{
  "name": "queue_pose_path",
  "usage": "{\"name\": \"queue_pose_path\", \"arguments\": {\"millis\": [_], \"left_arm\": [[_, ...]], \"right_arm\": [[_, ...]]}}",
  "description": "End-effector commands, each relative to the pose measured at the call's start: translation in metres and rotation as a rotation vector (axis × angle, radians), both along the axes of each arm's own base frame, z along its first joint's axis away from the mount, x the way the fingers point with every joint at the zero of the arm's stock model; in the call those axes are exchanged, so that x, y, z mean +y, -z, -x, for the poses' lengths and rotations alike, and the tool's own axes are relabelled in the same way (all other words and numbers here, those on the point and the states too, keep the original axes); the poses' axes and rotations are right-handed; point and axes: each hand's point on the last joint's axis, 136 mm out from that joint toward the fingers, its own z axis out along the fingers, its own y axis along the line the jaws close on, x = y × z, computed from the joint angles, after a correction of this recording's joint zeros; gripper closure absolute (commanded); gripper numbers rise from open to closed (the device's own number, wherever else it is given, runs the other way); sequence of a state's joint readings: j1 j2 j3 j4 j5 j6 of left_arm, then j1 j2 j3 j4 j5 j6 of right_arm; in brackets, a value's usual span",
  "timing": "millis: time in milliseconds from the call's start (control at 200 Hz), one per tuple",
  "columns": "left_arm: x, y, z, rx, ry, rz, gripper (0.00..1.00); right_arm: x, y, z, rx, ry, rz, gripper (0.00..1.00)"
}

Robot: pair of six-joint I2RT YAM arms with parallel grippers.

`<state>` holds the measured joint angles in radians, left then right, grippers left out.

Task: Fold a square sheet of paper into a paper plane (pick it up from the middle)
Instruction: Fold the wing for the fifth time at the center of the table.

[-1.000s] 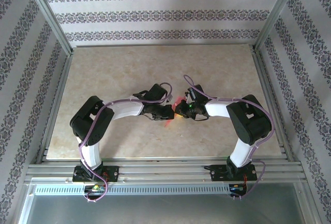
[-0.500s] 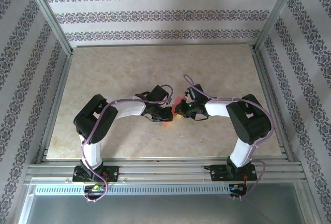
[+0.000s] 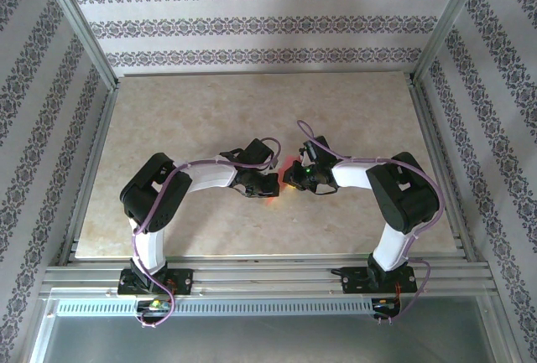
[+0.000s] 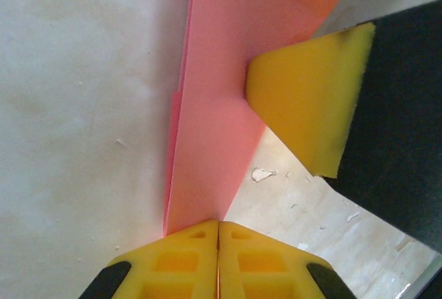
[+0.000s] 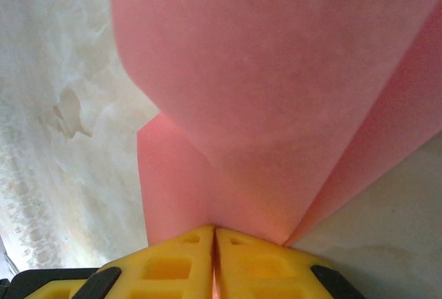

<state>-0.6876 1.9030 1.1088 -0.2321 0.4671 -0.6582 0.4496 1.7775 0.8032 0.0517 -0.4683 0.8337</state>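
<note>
The salmon-pink sheet of paper [image 3: 286,165] is folded into a narrow, layered shape and held just over the table's middle between both grippers. In the left wrist view the paper [image 4: 228,71] runs as a tapering strip down into my left gripper [image 4: 218,226], which is shut on its narrow end. A yellow fingertip [image 4: 307,102] of the right gripper touches the strip's right edge. In the right wrist view the paper [image 5: 276,85] spreads into overlapping flaps above my right gripper [image 5: 214,231], shut on the fold. From above, the left gripper [image 3: 273,185] and right gripper [image 3: 290,180] nearly touch.
The beige marble-look tabletop [image 3: 201,111] has open room behind and to both sides of the grippers. An aluminium frame rail [image 3: 252,275] runs along the near edge, and patterned walls enclose the other three sides.
My left arm's elbow has shifted slightly right and its jaws have closed a little tighter on the paper. The right arm has hardly moved.
</note>
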Motion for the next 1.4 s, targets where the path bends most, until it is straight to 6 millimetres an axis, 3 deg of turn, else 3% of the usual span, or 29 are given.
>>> {"name": "queue_pose_path", "arguments": {"millis": [0, 1239, 1394], "left_arm": [[0.018, 0.018, 0.019, 0.06, 0.018, -0.104, 0.91], [0.049, 0.018, 0.06, 0.122, 0.12, -0.227, 0.95], [0.05, -0.002, 0.05, 0.058, 0.111, -0.233, 0.95]], "right_arm": [[-0.032, 0.048, 0.024, 0.126, 0.041, 0.186, 0.86], [-0.041, 0.057, 0.03, 0.187, 0.051, 0.257, 0.87], [-0.041, 0.057, 0.03, 0.189, 0.049, 0.259, 0.87]]}}
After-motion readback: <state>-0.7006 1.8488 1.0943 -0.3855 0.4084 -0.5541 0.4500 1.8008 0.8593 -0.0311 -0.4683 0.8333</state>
